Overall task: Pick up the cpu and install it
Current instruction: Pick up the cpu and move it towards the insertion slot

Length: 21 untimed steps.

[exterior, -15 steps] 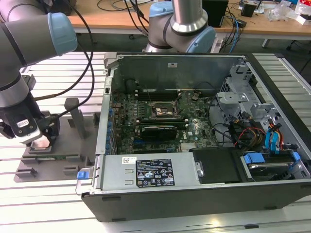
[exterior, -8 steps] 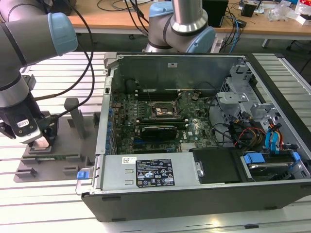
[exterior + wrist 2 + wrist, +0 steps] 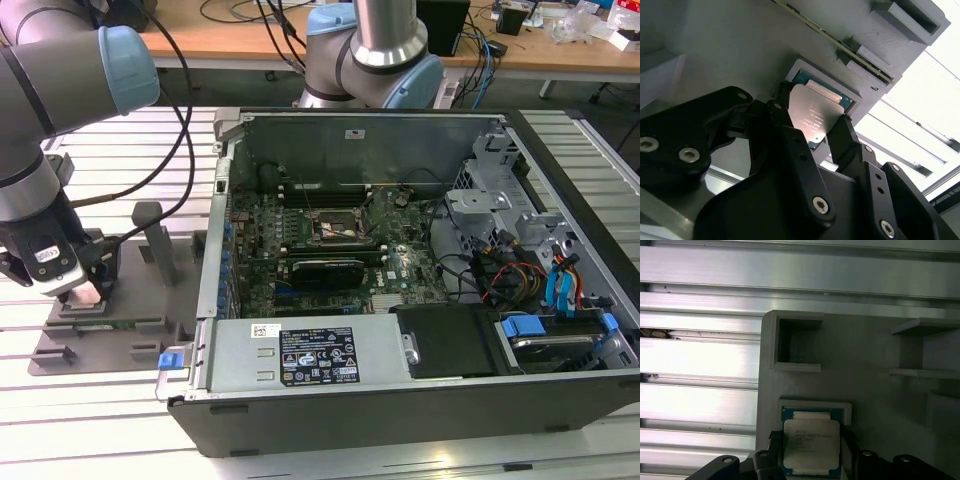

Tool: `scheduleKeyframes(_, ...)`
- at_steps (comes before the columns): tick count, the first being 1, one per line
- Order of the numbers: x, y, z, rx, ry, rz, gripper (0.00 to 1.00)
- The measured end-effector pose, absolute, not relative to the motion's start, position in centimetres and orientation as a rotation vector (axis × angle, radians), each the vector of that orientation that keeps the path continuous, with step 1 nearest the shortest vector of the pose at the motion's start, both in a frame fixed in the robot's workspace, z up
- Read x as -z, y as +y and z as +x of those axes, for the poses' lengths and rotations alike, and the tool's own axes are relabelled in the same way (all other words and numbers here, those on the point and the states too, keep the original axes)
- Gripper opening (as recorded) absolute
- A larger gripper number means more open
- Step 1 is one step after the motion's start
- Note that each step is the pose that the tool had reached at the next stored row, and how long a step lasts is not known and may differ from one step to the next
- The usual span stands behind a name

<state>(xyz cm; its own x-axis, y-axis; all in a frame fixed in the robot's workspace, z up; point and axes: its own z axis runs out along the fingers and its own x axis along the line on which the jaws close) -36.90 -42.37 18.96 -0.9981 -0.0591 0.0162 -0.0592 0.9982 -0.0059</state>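
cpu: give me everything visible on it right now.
The cpu is a small flat square chip. It has a silvery metal lid with faint print, on a green board that shows as a rim around the lid. It lies lid up in a square recess of the grey tray, near the tray's edge beside the slatted metal table. The end effector has its fingers closed on the cpu's sides.

Grey tubular arm (image 3: 40, 90) with pale blue joint caps (image 3: 128, 65), a black cable (image 3: 187, 120) running alongside; the end effector (image 3: 812, 124) is matte black, its links dotted with silver screws (image 3: 820, 204).
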Motion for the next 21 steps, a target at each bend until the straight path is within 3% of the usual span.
scheduleKeyframes(9,-19.0,-42.4,-36.9,-0.010,-3.125,0.092,0.55)
scheduleKeyframes(21,-21.4,-42.3,-36.9,-0.012,-3.124,0.093,0.55)
